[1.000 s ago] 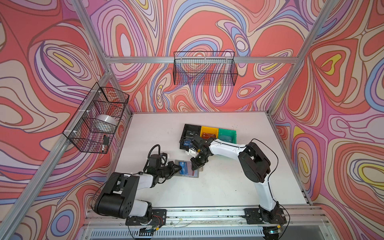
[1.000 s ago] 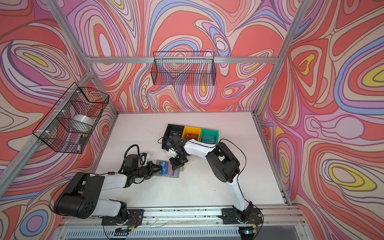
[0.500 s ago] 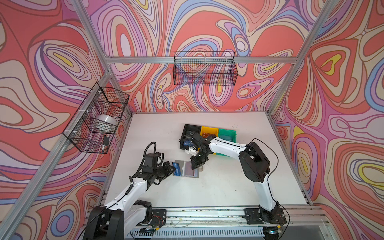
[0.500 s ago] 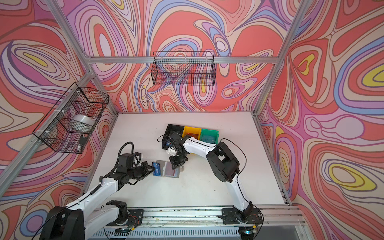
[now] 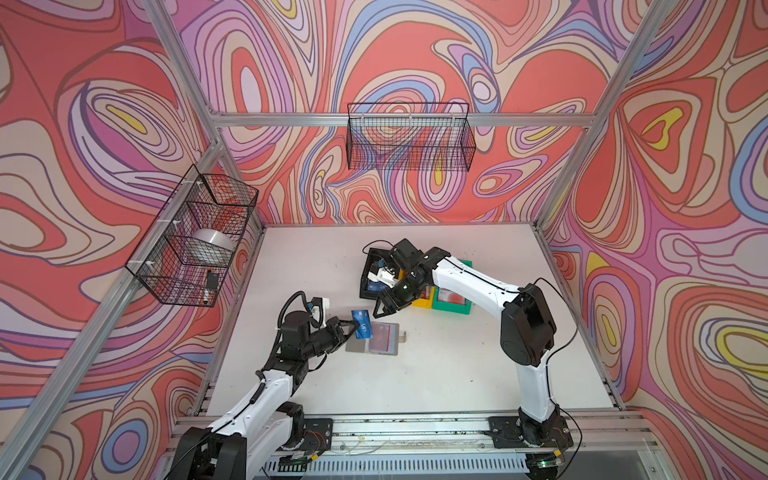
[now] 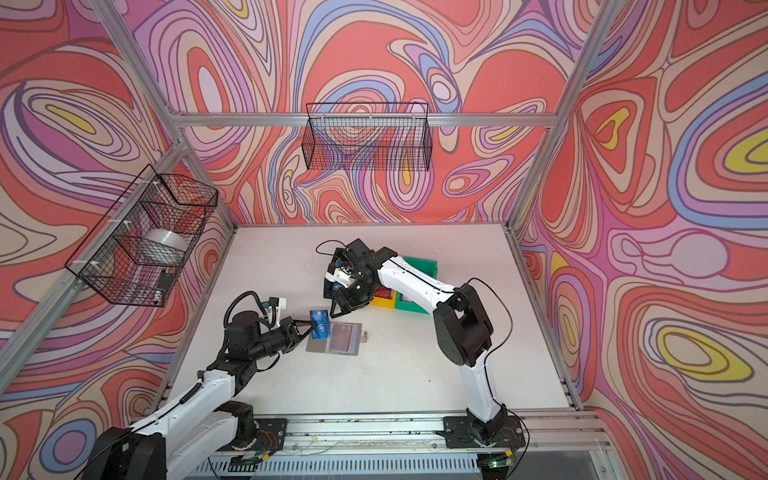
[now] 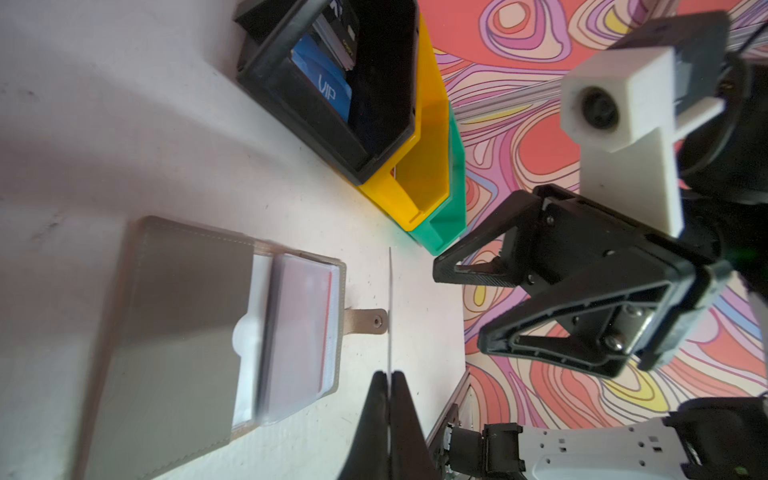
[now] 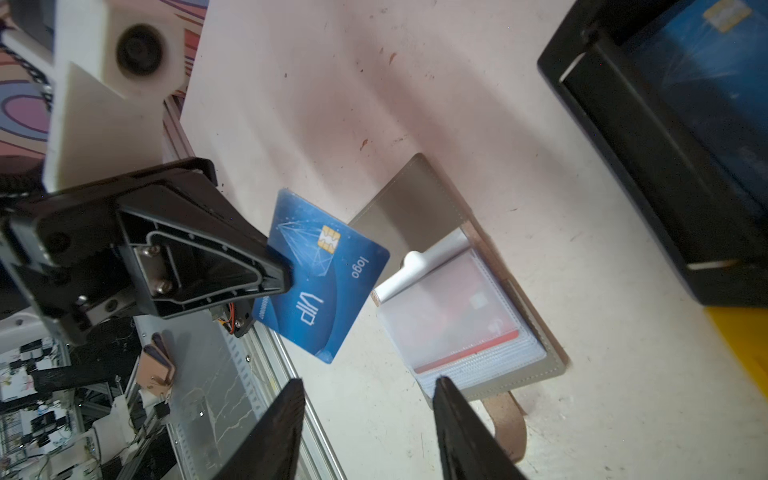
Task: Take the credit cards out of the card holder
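Over the worktop's middle, blue card held clear of card holder.
Left gripper is clamped on it for removal; right gripper is parted, empty.

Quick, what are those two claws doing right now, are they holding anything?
Left gripper: closed, pinching the blue card by one end.
Right gripper: open, holding nothing.

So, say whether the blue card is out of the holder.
Out: the left hand pinches the blue card in the air, apart from the open card holder.
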Action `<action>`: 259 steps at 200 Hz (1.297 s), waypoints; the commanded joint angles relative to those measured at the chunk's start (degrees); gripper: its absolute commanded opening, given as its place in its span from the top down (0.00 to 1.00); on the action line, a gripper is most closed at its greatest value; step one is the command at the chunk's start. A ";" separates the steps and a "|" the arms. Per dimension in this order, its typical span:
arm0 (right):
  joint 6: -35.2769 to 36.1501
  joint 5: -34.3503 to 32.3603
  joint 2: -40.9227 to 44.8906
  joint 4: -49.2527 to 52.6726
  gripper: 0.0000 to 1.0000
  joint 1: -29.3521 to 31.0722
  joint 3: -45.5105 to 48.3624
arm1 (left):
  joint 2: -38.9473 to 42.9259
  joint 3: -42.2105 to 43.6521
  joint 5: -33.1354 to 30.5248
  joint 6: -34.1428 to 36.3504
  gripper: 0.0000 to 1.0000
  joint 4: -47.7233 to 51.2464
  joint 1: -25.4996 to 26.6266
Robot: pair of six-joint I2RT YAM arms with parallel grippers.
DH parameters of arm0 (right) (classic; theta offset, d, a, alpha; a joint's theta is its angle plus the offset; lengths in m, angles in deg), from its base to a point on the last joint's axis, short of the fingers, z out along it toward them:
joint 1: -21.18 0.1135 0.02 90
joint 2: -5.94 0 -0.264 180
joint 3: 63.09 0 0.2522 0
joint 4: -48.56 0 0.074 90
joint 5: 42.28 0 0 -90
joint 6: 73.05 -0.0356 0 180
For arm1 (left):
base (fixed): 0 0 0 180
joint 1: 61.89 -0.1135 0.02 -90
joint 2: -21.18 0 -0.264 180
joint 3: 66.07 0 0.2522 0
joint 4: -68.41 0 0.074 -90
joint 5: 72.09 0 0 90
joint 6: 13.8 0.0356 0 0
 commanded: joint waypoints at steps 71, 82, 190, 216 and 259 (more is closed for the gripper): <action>2.17 19.61 -4.53 -2.72 0.48 -2.07 2.02 | 6.32 4.12 -3.05 -5.35 1.00 -11.04 -0.34; 2.23 20.83 -5.04 -3.03 0.48 -2.07 1.78 | 6.55 4.29 -3.34 -5.27 1.00 -10.69 -0.25; -2.37 26.58 -7.40 -10.44 0.56 -0.18 1.88 | 2.04 5.51 -3.97 -7.64 1.00 -18.50 -0.27; -2.70 26.63 -7.83 -10.77 0.57 0.05 1.75 | 1.31 5.40 -3.92 -7.78 1.00 -19.45 -0.20; -2.77 26.74 -7.87 -10.94 0.58 0.09 2.07 | 1.88 5.62 -3.90 -7.86 1.00 -18.97 -0.20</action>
